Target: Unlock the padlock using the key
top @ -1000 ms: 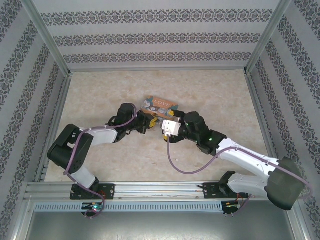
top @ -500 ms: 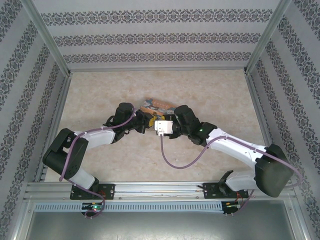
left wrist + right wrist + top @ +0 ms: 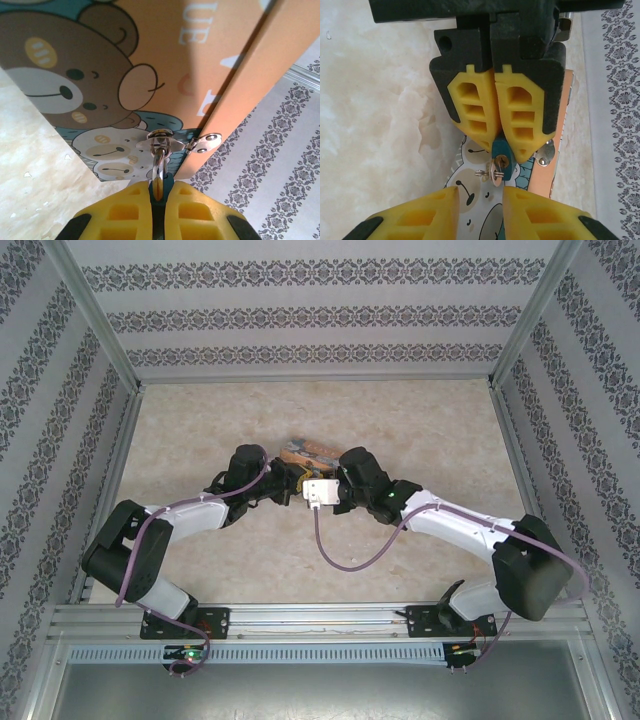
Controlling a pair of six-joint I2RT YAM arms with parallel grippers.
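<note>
The small teal padlock [image 3: 501, 150] hangs by its silver shackle [image 3: 158, 160] from the hasp of the picture tin [image 3: 200, 60]. My left gripper [image 3: 158, 187] is shut on the padlock's body. In the right wrist view its yellow fingers [image 3: 475, 112] come down from the top. The tiny key [image 3: 496, 170] sticks in the keyhole, with a small ring on it. My right gripper [image 3: 480, 192] faces the padlock's keyhole end. Its jaws stand apart just short of the key, with nothing between them. In the top view both grippers, left [image 3: 287, 483] and right [image 3: 303, 488], meet in front of the tin [image 3: 312, 451].
The tin stands tilted on the marbled table [image 3: 420, 430], held up at its front edge by the padlock. Patterned walls [image 3: 300, 315] close in the back and both sides. A purple cable [image 3: 335, 555] loops from the right wrist over the table.
My right arm has swung left up to the left gripper and the padlock, and its jaws have narrowed. The left gripper has kept its grip in place.
</note>
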